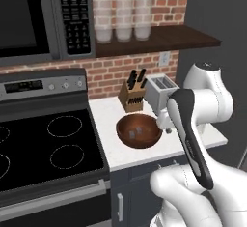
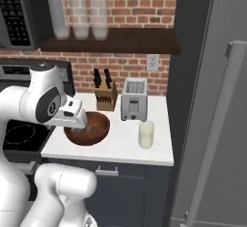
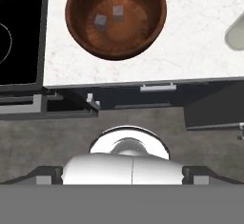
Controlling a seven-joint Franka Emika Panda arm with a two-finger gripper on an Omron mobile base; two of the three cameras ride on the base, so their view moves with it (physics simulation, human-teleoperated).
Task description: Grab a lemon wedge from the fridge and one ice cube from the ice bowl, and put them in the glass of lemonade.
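**Two ice cubes lying in the bowl, tool hanging open in front of it**

Two pale grey cubes are sitting apart from each other on the floor of the ice bowl (image 3: 143, 37), the ice cube (image 3: 100, 21) nearer the stove side and a second cube (image 3: 118, 11) just beside it. The dark wooden bowl is resting on the white tabletop (image 2: 120, 146), near its front edge and close to the black stove (image 1: 48, 148).

The tool (image 2: 77, 124) is hanging short of the bowl, in front of the tabletop's front edge, pointing downward and touching nothing. In the hand view its fingertips (image 3: 48, 175) are standing wide apart with nothing between them.

The glass of lemonade (image 2: 145, 134) is standing upright on the same tabletop, to the right of the bowl and clear of it, just in front of the silver toaster (image 2: 133, 99). A wooden knife block (image 2: 105, 95) is sitting beside the toaster against the brick wall, behind the bowl. Three frosted jars (image 2: 79, 18) are lining the dark shelf above.

The fridge (image 2: 226, 124) is rising at the right end of the tabletop, its matte grey door looking shut and its long bar handle (image 2: 217, 134) running down the front. A microwave (image 1: 29, 18) is hanging over the stove.
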